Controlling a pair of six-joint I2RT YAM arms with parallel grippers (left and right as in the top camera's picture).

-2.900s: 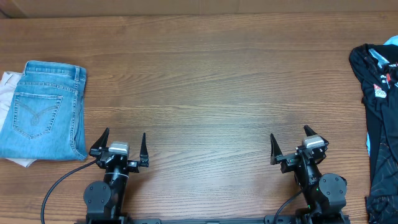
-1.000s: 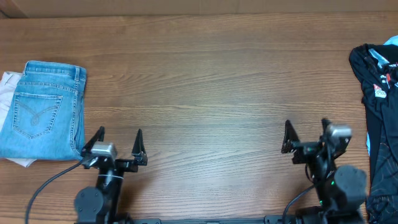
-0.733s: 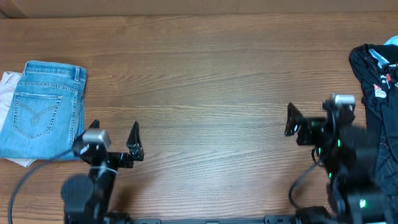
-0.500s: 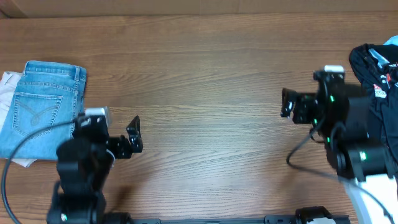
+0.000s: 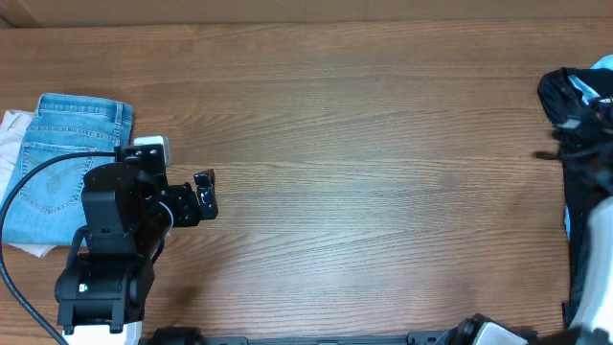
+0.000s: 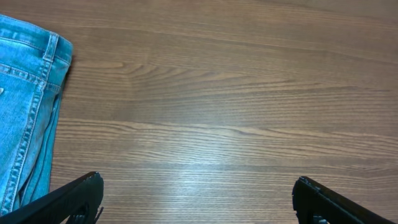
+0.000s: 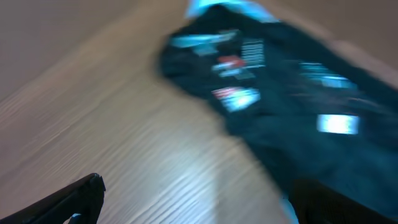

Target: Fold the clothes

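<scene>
My right wrist view blurs the jersey [image 7: 292, 106], cropped overhead; left end effector [image 6: 196, 185] and right end effector [image 7: 195, 185] gape wide.

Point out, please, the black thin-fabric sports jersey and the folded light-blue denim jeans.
black sports jersey [image 7: 286, 118], right wrist view, dark fabric right of the logos.
light-blue denim jeans [image 5: 72, 125], overhead view, panel just below the waistband.

The left arm [image 5: 110, 230] is built of black boxy housings, with a small silver-white block [image 5: 149, 147] at its 12 o'clock end and a thin black cable [image 5: 24, 187] curving out at 9 o'clock. Its jaws are two black, flat, tapering fingers [image 6: 65, 202]. The right arm [image 5: 596, 278], blurred at 3 o'clock, shows a white curved shell.
</scene>
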